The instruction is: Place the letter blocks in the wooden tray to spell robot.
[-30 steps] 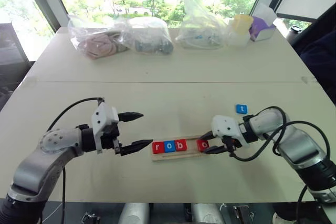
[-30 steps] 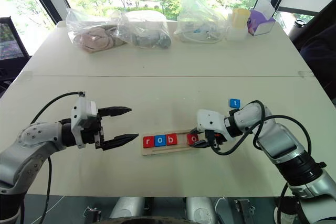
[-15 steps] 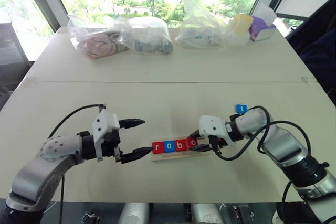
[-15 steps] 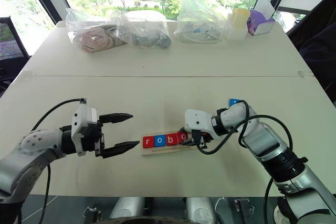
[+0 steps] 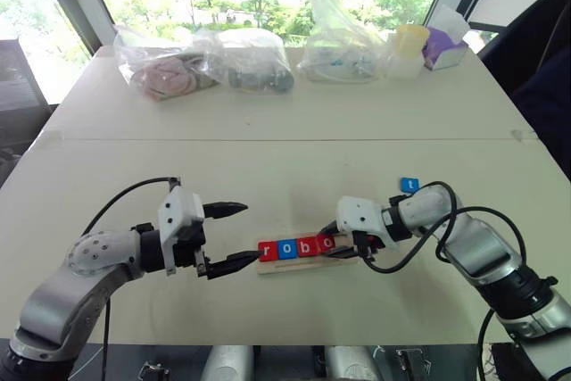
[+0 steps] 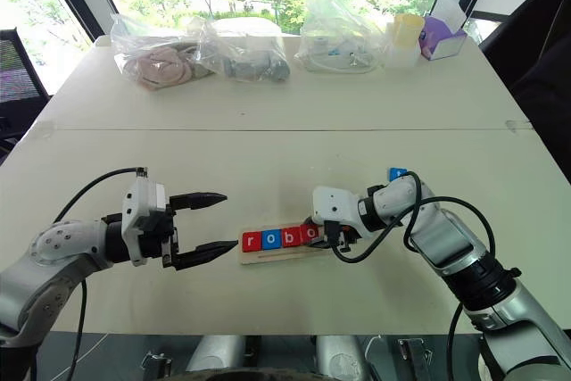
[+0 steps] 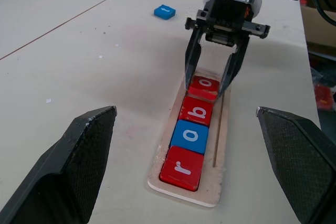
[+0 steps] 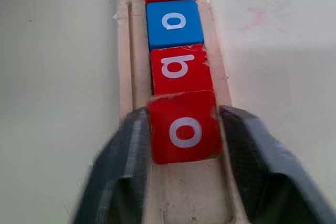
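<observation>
- The wooden tray (image 7: 218,145) lies on the table (image 5: 285,113) holding four letter blocks: red r (image 7: 181,167), blue o (image 7: 193,136), red b (image 7: 197,111), red o (image 7: 203,86).
- The right tool (image 7: 210,80) straddles that last red o, fingers apparently just off its sides.
- The left tool (image 5: 234,236) hovers spread wide beside the tray's r end.
- The blue t (image 5: 409,185) lies apart on the table.
</observation>
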{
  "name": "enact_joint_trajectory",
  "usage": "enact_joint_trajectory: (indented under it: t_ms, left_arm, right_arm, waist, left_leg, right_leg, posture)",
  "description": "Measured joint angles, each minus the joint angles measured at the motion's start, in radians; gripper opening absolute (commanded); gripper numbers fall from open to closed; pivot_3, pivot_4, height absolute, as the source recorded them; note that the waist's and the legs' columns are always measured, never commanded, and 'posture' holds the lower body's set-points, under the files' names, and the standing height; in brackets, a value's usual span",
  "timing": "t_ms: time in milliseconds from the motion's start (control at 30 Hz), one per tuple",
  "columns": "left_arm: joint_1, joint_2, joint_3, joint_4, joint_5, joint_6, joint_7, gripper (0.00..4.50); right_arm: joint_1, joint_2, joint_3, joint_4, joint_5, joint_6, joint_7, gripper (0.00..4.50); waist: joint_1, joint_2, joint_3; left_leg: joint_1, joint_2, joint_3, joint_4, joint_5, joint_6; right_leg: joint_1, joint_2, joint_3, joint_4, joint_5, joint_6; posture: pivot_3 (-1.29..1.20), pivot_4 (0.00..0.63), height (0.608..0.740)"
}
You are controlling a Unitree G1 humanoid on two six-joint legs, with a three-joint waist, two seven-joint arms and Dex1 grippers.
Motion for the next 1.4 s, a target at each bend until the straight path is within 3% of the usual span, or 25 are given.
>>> enact_joint_trajectory:
  t_ms: [67, 267, 400, 567, 733, 833, 1167, 1367, 1400]
  left_arm:
    - [0.000, 0.000, 0.000, 0.000, 0.000, 0.000, 0.000, 4.50]
    - [-0.002, -0.002, -0.002, 0.000, 0.001, -0.001, 0.000, 4.50]
    - [-0.009, -0.006, -0.010, 0.001, 0.002, -0.003, 0.000, 4.50]
    - [-0.009, -0.021, -0.034, 0.010, 0.006, -0.010, 0.002, 4.50]
    - [-0.032, -0.037, -0.050, 0.040, 0.026, -0.025, 0.000, 4.50]
    - [-0.046, -0.039, -0.070, 0.048, 0.028, -0.032, -0.004, 4.50]
    - [-0.087, -0.051, -0.085, 0.103, 0.049, -0.053, -0.022, 4.50]
    - [-0.116, -0.055, -0.105, 0.120, 0.060, -0.056, -0.034, 4.50]
    - [-0.118, -0.055, -0.106, 0.121, 0.062, -0.057, -0.035, 4.50]
  right_arm:
    - [0.000, -0.001, 0.000, -0.007, 0.001, 0.010, 0.002, 4.41]
    - [-0.010, 0.013, -0.010, -0.016, 0.006, 0.023, -0.030, 4.41]
    - [-0.069, 0.060, -0.110, 0.033, 0.032, 0.096, -0.130, 4.41]
    - [-0.095, 0.112, -0.302, 0.161, -0.007, 0.203, -0.425, 4.41]
    - [-0.038, 0.166, -0.398, 0.175, -0.092, 0.389, -0.695, 4.41]
    - [0.009, 0.183, -0.413, 0.127, -0.115, 0.480, -0.781, 4.41]
    - [0.041, 0.286, -0.512, 0.002, -0.120, 0.708, -0.943, 4.41]
    - [-0.002, 0.423, -0.623, -0.026, -0.079, 0.871, -0.994, 4.41]
    - [-0.010, 0.445, -0.640, -0.029, -0.074, 0.892, -1.000, 4.19]
  waist:
    - [0.000, 0.000, 0.000]
    - [0.000, 0.000, 0.000]
    - [-0.001, 0.000, 0.000]
    - [0.003, -0.001, -0.001]
    - [0.001, -0.001, -0.001]
    - [-0.002, 0.001, -0.001]
    - [-0.002, 0.001, -0.001]
    - [-0.006, 0.001, -0.002]
    - [-0.008, 0.001, -0.002]
  left_leg:
    - [0.000, 0.000, 0.000, 0.000, 0.000, 0.000]
    - [0.000, 0.000, 0.000, 0.000, 0.000, 0.000]
    - [0.000, 0.000, 0.000, 0.000, 0.000, 0.000]
    - [-0.001, -0.001, 0.000, 0.000, 0.000, 0.000]
    - [-0.001, 0.000, 0.000, -0.001, 0.000, 0.000]
    - [-0.001, 0.000, 0.001, -0.001, 0.000, 0.000]
    - [-0.001, 0.000, 0.001, 0.000, 0.000, 0.000]
    - [0.000, 0.000, 0.001, 0.000, 0.000, 0.000]
    - [0.000, 0.000, 0.001, -0.001, 0.000, 0.000]
  right_leg:
    - [0.000, 0.000, 0.000, 0.000, 0.000, 0.000]
    - [0.000, 0.000, 0.000, 0.000, 0.000, 0.000]
    - [0.000, 0.000, 0.000, 0.001, 0.000, 0.000]
    - [0.000, -0.001, 0.000, 0.000, 0.000, 0.000]
    - [-0.001, -0.001, 0.000, 0.000, 0.000, -0.001]
    - [-0.002, 0.000, 0.001, 0.001, 0.000, 0.000]
    - [-0.002, 0.001, 0.001, 0.002, 0.001, 0.002]
    - [-0.001, 0.002, 0.001, 0.002, 0.002, 0.002]
    - [-0.002, 0.002, 0.001, 0.002, 0.002, 0.002]
  posture:
    - [0.00, 0.150, 0.740]
    - [0.00, 0.150, 0.740]
    - [0.00, 0.150, 0.740]
    - [0.00, 0.150, 0.740]
    - [0.00, 0.150, 0.740]
    - [0.00, 0.150, 0.740]
    - [0.00, 0.150, 0.740]
    - [0.00, 0.150, 0.740]
    - [0.00, 0.150, 0.740]
